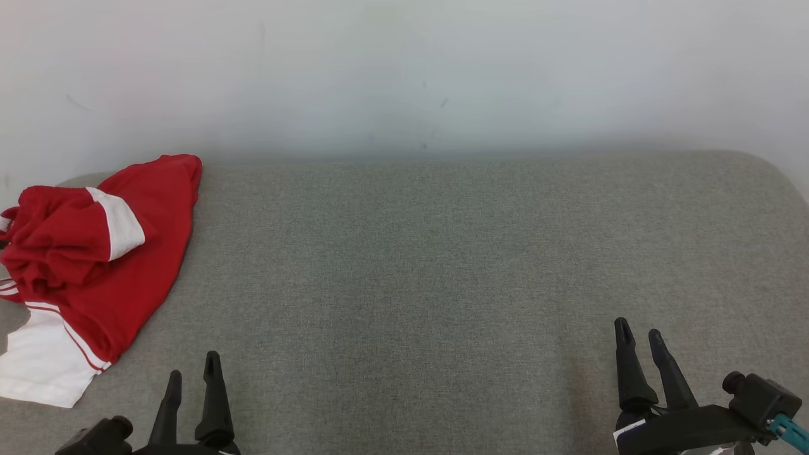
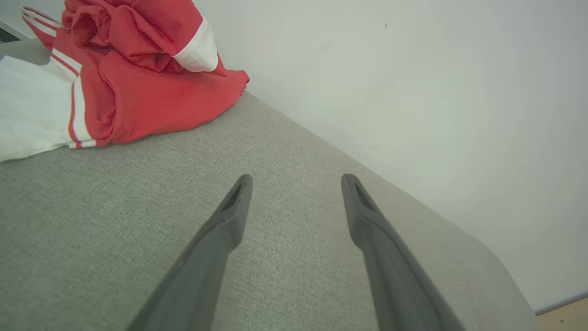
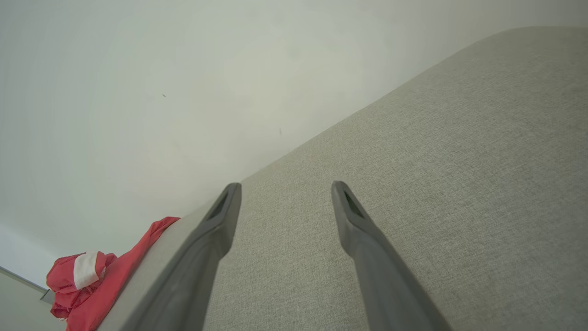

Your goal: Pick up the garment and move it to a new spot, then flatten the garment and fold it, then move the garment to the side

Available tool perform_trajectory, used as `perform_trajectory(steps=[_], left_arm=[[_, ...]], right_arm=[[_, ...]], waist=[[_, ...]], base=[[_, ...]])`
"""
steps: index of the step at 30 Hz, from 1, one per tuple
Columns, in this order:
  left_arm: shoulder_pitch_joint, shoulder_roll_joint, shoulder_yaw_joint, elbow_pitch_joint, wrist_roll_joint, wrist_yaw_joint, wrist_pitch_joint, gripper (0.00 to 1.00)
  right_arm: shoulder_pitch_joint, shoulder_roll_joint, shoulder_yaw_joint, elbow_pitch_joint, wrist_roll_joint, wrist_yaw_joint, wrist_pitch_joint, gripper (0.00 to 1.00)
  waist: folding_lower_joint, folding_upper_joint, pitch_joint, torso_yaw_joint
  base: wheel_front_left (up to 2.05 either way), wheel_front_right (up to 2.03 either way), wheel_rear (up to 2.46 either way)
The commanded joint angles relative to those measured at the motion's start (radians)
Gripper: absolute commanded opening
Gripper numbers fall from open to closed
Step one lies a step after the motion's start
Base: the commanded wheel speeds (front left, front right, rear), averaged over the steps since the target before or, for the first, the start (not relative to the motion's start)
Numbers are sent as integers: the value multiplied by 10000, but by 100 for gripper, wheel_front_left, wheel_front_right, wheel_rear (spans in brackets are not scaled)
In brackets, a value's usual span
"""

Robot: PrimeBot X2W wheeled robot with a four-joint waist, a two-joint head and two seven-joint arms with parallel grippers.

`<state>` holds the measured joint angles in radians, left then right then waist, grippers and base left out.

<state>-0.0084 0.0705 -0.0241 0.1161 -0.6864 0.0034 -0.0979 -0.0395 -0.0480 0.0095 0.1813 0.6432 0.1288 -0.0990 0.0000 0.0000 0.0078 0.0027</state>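
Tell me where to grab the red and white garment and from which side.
Grip the raised bunched red fold atop the red and white garment, probably with the left pincer, the nearer one, coming from above and from the right. The bunch stands proud of the grey padded surface; the flat edges lie flush.

The head camera is looking down across the cushion [image 1: 442, 265] toward the wall [image 1: 404, 63]. Both wrist cameras are looking low along it, all three catching the garment [image 1: 139, 265].
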Motion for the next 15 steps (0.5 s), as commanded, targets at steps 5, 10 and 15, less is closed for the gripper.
perform_trajectory(steps=[5,10,15], left_arm=[[39,154,-68,-285,853,151,-257,100],[42,236,-43,-382,1401,226,-394,100],[30,289,-32,-494,1938,281,-534,100]], right_arm=[[-9,-23,89,-159,-973,22,-249,100],[17,-23,159,-223,-1579,23,-393,100],[45,-24,195,-284,-2175,24,-527,100]], waist=[[0,0,9,8],[0,0,10,13],[0,0,11,36]], base=[[0,0,0],[0,0,0],[0,0,0]])
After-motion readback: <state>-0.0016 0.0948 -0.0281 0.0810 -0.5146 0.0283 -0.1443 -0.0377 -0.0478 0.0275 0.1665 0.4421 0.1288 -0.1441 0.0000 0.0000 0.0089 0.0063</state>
